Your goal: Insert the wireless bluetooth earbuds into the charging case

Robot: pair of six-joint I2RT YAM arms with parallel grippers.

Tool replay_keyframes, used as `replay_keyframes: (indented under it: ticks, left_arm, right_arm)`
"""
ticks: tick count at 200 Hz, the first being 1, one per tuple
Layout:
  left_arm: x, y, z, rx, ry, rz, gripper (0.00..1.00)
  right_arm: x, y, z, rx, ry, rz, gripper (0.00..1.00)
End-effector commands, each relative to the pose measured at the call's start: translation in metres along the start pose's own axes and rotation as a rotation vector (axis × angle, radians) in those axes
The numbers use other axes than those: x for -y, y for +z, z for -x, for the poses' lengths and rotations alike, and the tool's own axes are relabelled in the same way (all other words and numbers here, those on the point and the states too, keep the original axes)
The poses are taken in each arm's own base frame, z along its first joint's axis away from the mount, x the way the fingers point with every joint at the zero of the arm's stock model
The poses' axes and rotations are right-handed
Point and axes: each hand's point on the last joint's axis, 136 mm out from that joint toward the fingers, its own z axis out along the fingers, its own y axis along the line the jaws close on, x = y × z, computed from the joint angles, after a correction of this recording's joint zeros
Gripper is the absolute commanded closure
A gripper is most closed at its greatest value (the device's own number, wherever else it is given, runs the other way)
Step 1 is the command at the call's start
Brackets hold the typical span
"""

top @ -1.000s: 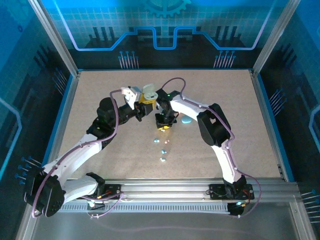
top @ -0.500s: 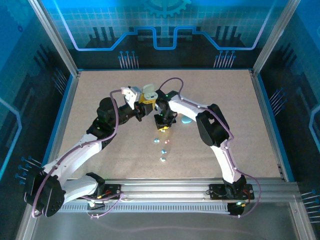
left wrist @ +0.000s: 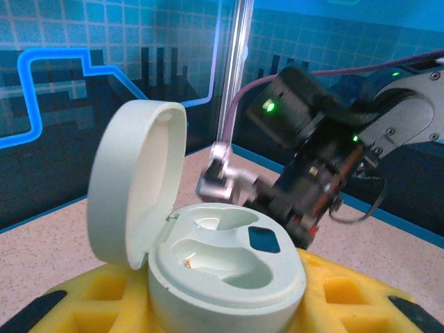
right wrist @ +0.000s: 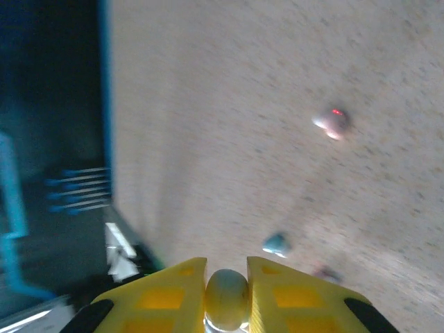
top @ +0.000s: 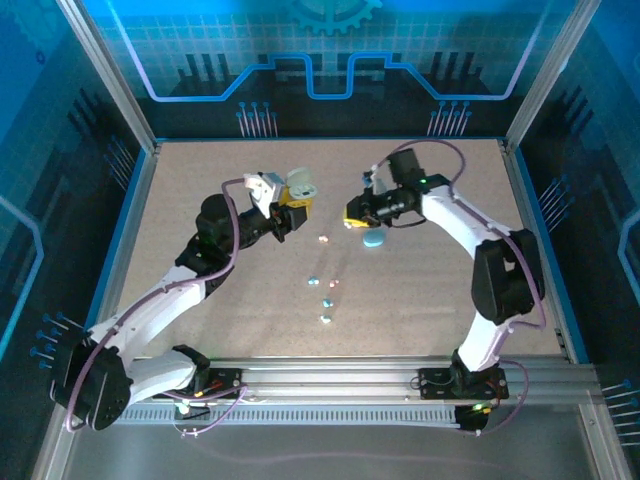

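Between the yellow fingers of the right gripper, pinching one pale rounded earbud, closed down to its width. Has swung away from the middle of the table, out to the right and apart from the case. Opposite, clamped narrow in the left gripper and held off the table: the white charging case, lid thrown back, wells apparently empty. Lying loose below: a pink piece between the two grippers, four more loose earbuds in a short run nearer the bases, a blue case near the right gripper. Reads as pick made, carry under way. Calls next for bringing the bud back over an open well and matching its tilt before release.
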Motion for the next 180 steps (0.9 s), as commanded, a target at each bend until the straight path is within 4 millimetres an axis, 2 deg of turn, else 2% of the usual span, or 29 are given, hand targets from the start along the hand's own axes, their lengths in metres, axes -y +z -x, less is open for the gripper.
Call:
replay_keyframes:
  ticks: [1,31,63,117,180]
  left_arm:
    - [-0.001,0.005,0.001,0.021,-0.02,-0.024,0.69]
    - [-0.001,0.011,-0.002,0.029,-0.031,-0.041,0.69]
    - [-0.002,0.015,-0.008,0.021,-0.033,-0.048,0.69]
    - [0.003,0.019,-0.016,0.007,-0.011,-0.081,0.69]
    - [0.01,0.027,-0.031,-0.026,0.022,-0.102,0.69]
  right_arm:
    - [-0.06,-0.027,-0.009,-0.064,-0.072,0.343,0.78]
    - [-0.088,-0.057,-0.011,-0.071,-0.112,0.468,0.79]
    - [-0.105,-0.072,-0.01,-0.066,-0.127,0.508,0.79]
    - [-0.114,-0.077,-0.005,-0.045,-0.111,0.504,0.79]
    - [-0.115,-0.077,0.002,0.0,-0.064,0.447,0.79]
